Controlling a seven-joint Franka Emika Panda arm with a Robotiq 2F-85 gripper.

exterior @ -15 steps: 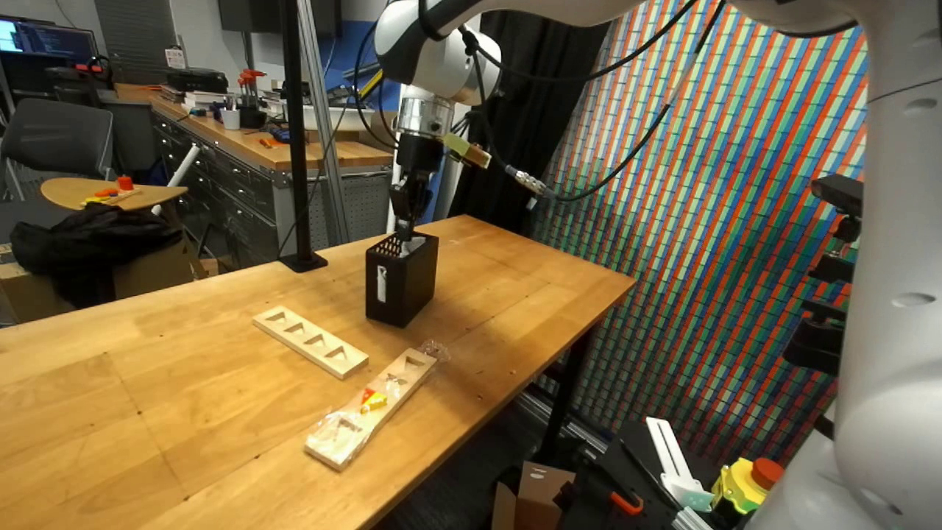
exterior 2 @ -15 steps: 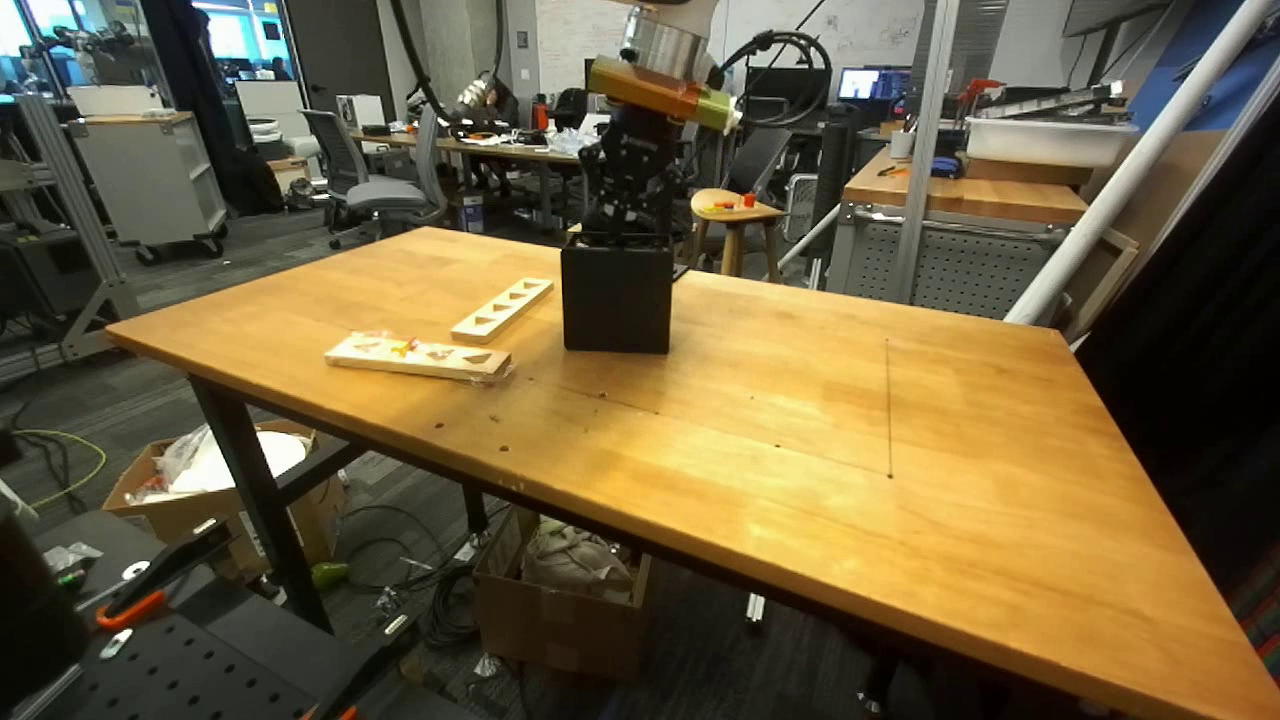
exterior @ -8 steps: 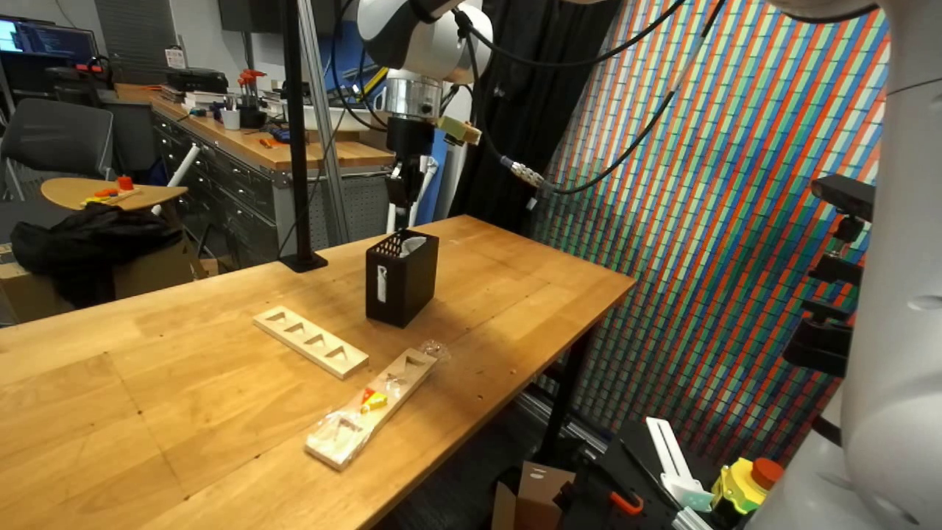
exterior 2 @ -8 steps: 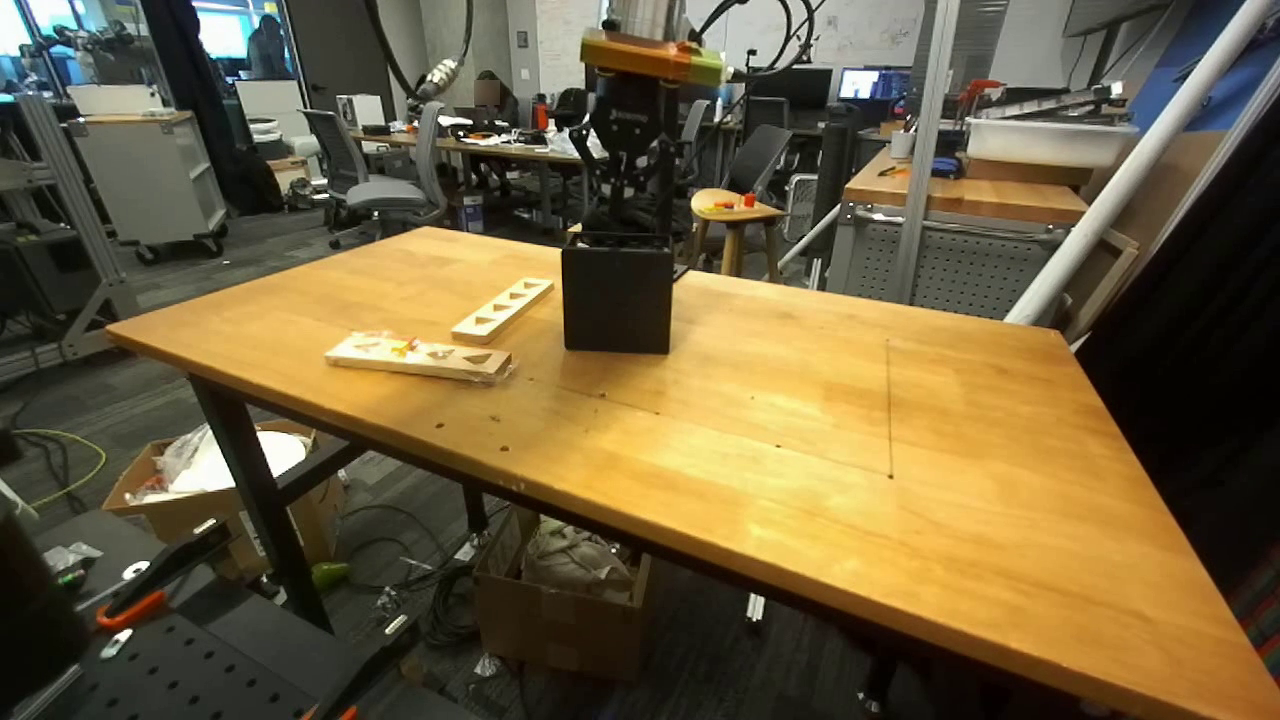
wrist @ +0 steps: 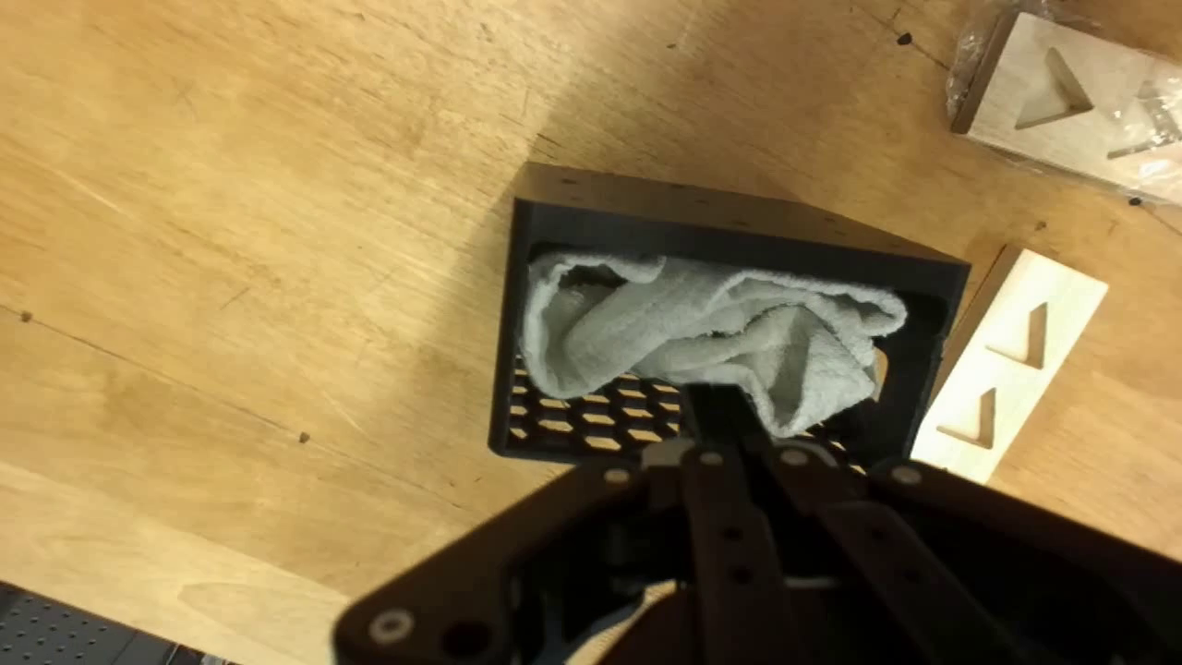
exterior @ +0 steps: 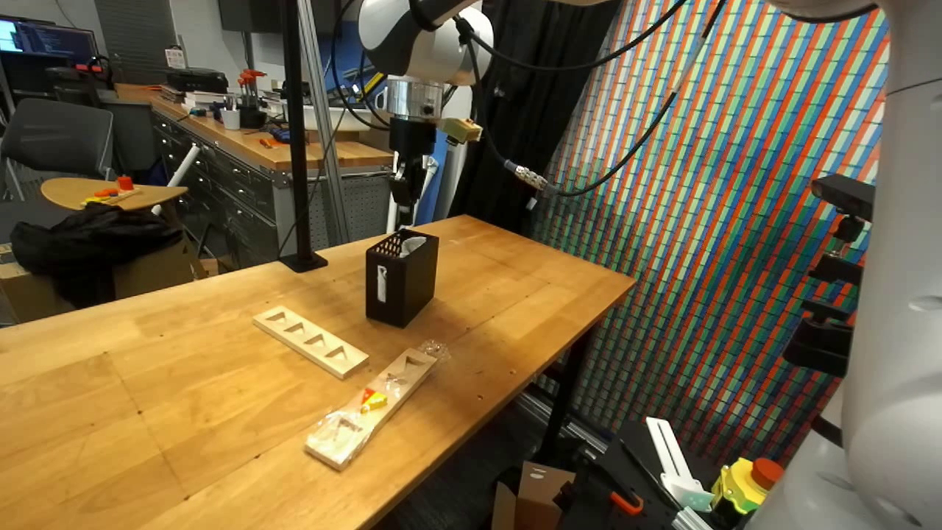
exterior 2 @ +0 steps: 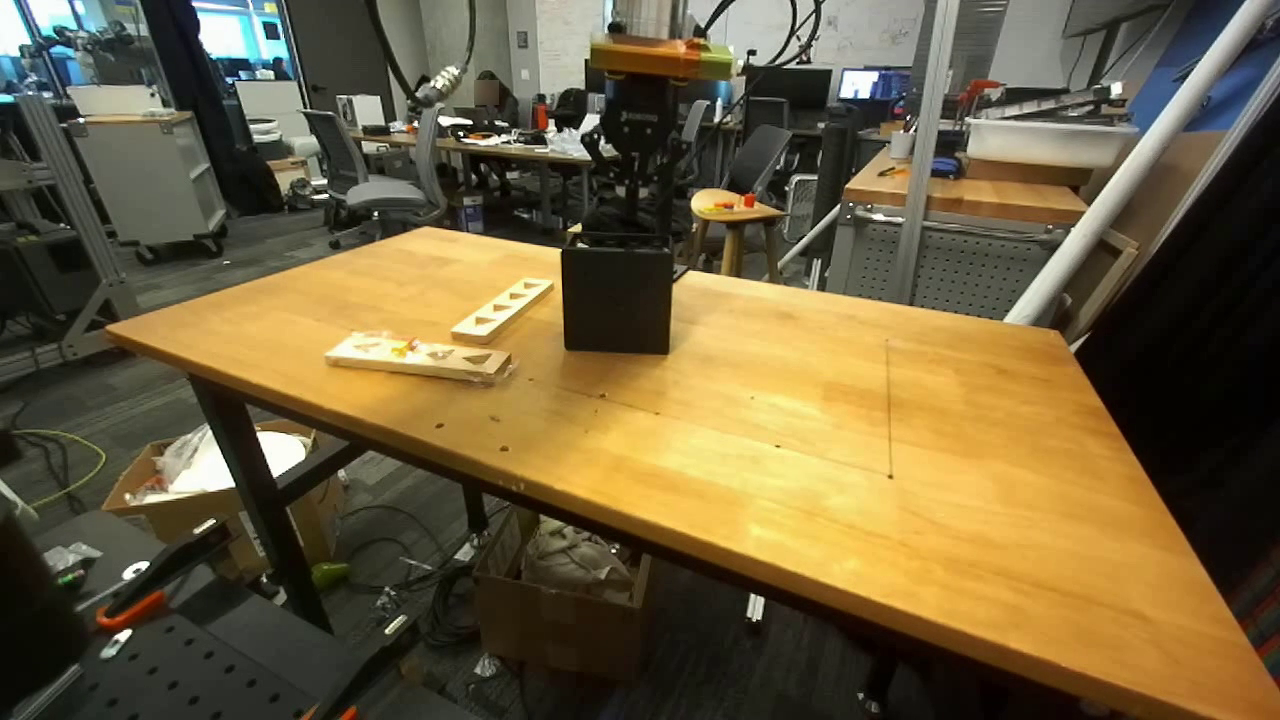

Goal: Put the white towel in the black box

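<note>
- Lying inside the black box (wrist: 702,244): the white towel (wrist: 693,314), wrist-view twelve-o'clock side.
- Claw (wrist: 723,414) at six o'clock, clenched, seemingly on nothing.
- Placing looks done; retreat likely remains.

No text can be read; the marks on the tool (wrist: 725,416) and a screen (exterior: 50,40) are too small.

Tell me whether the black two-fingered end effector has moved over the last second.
Yes, upward: in an exterior view, the black end effector reached below the rim of the unmoved black rectangular box then; now it shows higher against that rim.
</note>
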